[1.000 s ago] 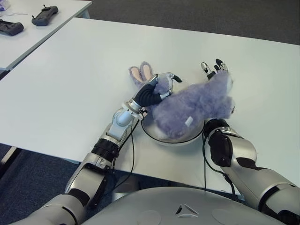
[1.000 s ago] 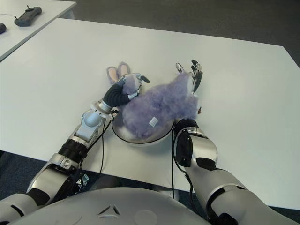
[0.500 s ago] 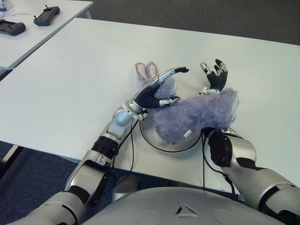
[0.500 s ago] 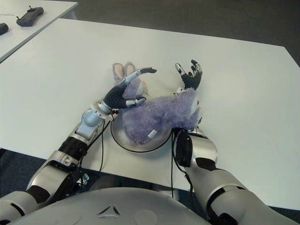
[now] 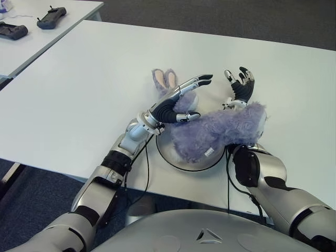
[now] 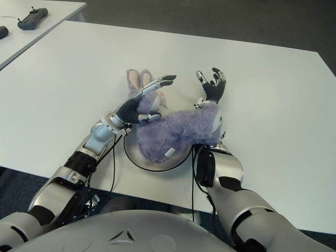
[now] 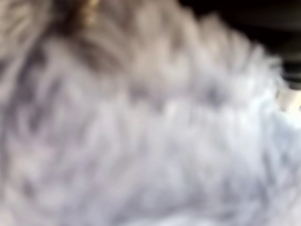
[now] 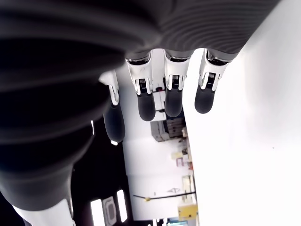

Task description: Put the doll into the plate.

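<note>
The left hand [image 5: 176, 101] has its fingers [image 5: 197, 81] stretched out and released, holding nothing — they reach over the head of the purple doll [image 5: 218, 131], the thumb just beside the fur. The right hand [image 5: 239, 86] is spread open too, raised behind the doll's far end. The doll lies across the plate [image 5: 170, 157] on the white table [image 5: 79, 89], its ears [image 5: 164, 77] past the rim.
</note>
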### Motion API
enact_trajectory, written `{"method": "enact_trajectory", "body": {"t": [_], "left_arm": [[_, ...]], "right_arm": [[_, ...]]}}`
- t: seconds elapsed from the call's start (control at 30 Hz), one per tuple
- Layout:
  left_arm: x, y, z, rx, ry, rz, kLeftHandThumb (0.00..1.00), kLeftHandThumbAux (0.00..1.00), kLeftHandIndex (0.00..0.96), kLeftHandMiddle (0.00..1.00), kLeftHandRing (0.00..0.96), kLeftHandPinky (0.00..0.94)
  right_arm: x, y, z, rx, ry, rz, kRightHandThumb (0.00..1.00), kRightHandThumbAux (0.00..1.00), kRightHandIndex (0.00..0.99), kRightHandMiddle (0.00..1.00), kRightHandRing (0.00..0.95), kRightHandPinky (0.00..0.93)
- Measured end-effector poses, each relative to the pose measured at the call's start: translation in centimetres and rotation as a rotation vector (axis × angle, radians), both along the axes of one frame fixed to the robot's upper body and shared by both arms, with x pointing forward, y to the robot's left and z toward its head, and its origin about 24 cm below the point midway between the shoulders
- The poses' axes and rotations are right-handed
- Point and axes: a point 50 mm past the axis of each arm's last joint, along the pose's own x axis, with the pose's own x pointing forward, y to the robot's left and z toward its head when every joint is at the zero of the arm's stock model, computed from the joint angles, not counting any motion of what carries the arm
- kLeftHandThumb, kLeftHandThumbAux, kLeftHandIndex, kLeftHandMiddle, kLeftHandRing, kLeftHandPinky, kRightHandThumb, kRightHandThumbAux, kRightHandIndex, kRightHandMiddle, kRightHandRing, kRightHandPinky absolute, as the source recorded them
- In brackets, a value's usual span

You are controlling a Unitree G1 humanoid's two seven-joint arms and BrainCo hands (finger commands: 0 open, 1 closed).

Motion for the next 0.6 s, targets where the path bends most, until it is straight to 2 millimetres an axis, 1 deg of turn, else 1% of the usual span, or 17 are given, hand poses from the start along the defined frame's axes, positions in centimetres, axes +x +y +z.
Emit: {"method": "enact_trajectory", "body": {"t": [0.37, 0.5, 0.6], "left_arm": [[0.02, 0.12, -0.01, 0.01, -0.003, 0.001, 0.276, 0.277, 0.0, 0.0, 0.0, 0.0], [0.03, 0.13, -0.01, 0.01, -0.003, 0.002, 0.264, 0.279, 0.0, 0.0, 0.0, 0.0], [0.03, 0.14, -0.01, 0.01, -0.004, 0.002, 0.259, 0.283, 0.0, 0.0, 0.0, 0.0]], "right_arm": [[0.0, 0.07, -0.02, 0.002, 0.0, 0.001, 0.074, 0.792, 0.282, 0.15, 0.103, 0.127], [0.0, 0.08, -0.02, 0.002, 0.0, 0.001, 0.075, 0.791, 0.275, 0.149, 0.106, 0.128], [0.0, 0.08, -0.02, 0.002, 0.0, 0.001, 0.057, 0.787, 0.257, 0.148, 0.107, 0.127]]}}
